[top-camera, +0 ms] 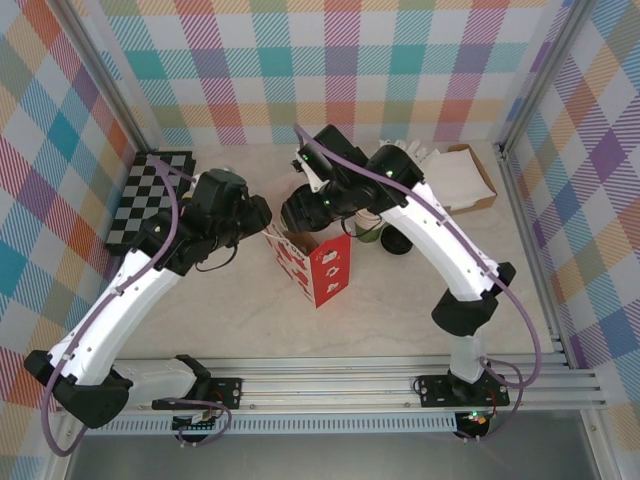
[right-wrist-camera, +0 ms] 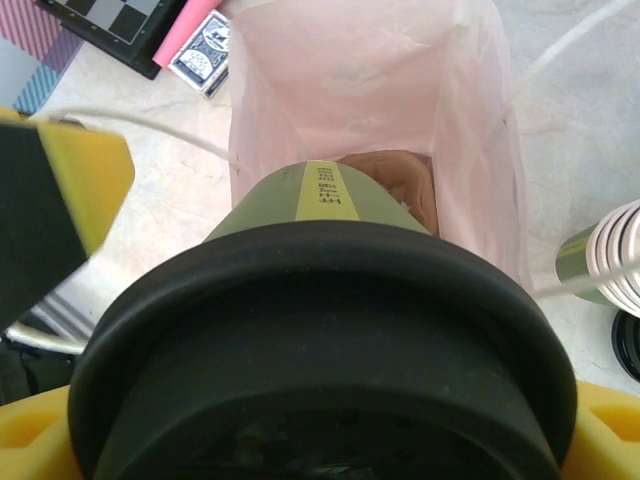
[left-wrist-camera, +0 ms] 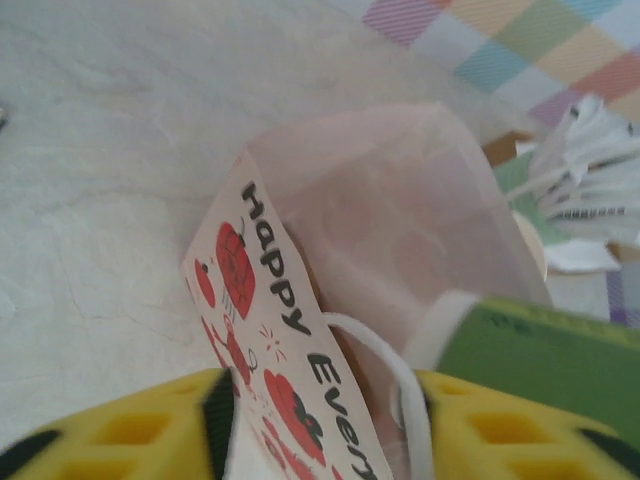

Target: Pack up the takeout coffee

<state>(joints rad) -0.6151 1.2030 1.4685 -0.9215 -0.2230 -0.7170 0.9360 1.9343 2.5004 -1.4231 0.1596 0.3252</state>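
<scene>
The right fingers, spread wide, clasp the takeout coffee, its long axis slanted down toward the open gift bag mid-table. The left fingers straddle the bag's rim; whether they pinch it is unclear.

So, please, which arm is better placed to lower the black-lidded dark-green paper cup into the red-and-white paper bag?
Right: the right gripper holds the black-lidded dark-green paper cup over the open red-and-white paper bag; the left gripper is at its rim.
</scene>
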